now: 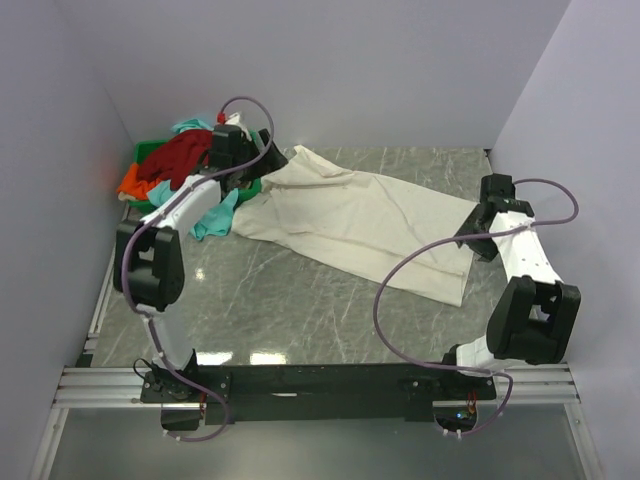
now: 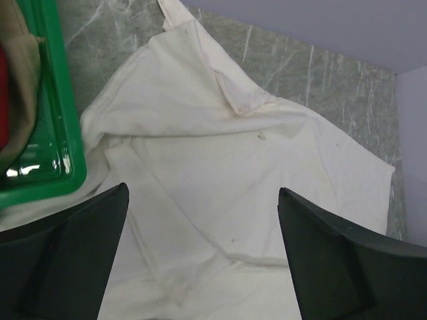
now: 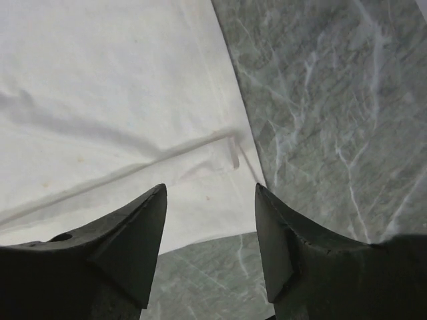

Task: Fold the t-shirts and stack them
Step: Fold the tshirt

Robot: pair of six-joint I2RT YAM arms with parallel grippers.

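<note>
A cream-white t-shirt (image 1: 360,225) lies spread, with wrinkles, slantwise across the marble table. In the green bin (image 1: 148,152) at the back left are a dark red t-shirt (image 1: 180,155) and an orange one (image 1: 132,182), while a teal one (image 1: 215,215) hangs over the bin's edge. My left gripper (image 1: 248,165) hovers open over the cream shirt's (image 2: 220,153) upper end, beside the bin (image 2: 63,127). Between its fingers (image 2: 203,190) there is nothing. My right gripper (image 1: 472,232) stands open (image 3: 210,188) just above the shirt's (image 3: 120,100) right hem corner, empty.
Grey walls close in the table on the left, back and right. Bare marble (image 1: 300,310) lies between the shirt and the arm bases. The metal mounting rail (image 1: 320,385) runs along the near edge, and loose cables loop off both arms.
</note>
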